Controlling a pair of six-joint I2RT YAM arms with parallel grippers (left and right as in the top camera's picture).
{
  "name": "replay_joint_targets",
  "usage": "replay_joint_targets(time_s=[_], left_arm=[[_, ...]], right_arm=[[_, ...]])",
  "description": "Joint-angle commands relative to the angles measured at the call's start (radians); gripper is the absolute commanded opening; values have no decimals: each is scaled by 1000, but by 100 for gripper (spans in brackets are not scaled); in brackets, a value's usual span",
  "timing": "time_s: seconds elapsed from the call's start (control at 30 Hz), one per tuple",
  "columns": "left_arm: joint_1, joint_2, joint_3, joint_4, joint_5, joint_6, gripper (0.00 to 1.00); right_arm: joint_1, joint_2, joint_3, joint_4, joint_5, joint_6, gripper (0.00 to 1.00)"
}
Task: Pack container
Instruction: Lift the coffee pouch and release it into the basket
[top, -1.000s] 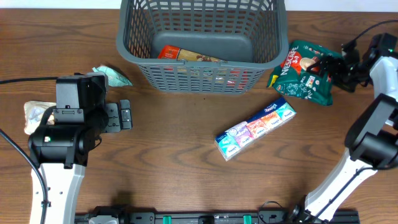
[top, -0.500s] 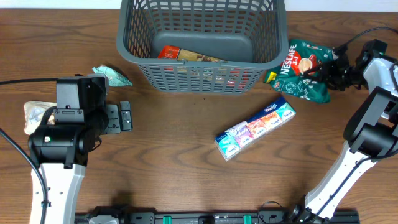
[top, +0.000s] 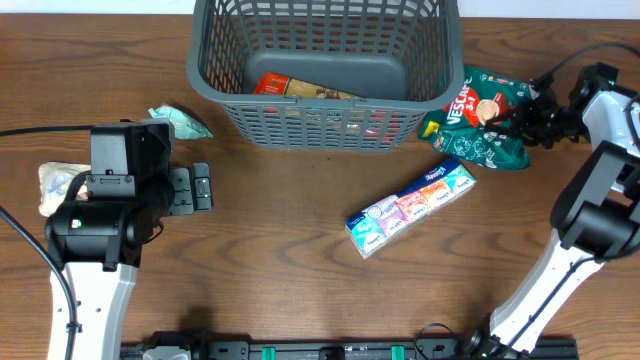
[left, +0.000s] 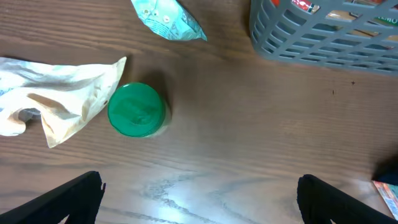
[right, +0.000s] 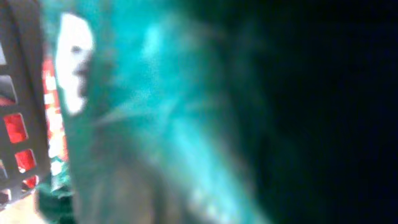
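A green coffee bag (top: 483, 118) lies tilted near the far right corner of the wooden bench (top: 300, 280), and it fills the right wrist view as a blur. Right of centre, a strip of tissue packs (top: 410, 208) lies slantwise, its far end just beside the bag. A grey basket with a red and tan pack inside sits by the middle of the far edge. Toward the far left lies a pale green wrapper (top: 182, 122). A crumpled white bag (top: 58, 185) lies at the left edge, with a round green lid (left: 136, 110) just beside it.
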Motion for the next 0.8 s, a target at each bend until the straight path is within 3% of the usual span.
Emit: replay_joint_targets(time_s=[0.0, 0.13, 0.4, 0.63, 0.77], left_arm=[[5, -5, 22, -3, -2, -5, 98], [5, -5, 22, -3, -2, -5, 98], [5, -5, 22, -2, -2, -5, 98], [5, -5, 22, -5, -1, -5, 99], [5, -5, 22, -10, -1, -5, 99]], right_arm=[[3, -231, 10, 18, 110, 44, 1], [4, -426, 10, 56, 214, 66, 1], [41, -717, 10, 171, 244, 82, 1], [259, -860, 11, 386, 302, 99, 1], [435, -865, 19, 428, 259, -23, 1]])
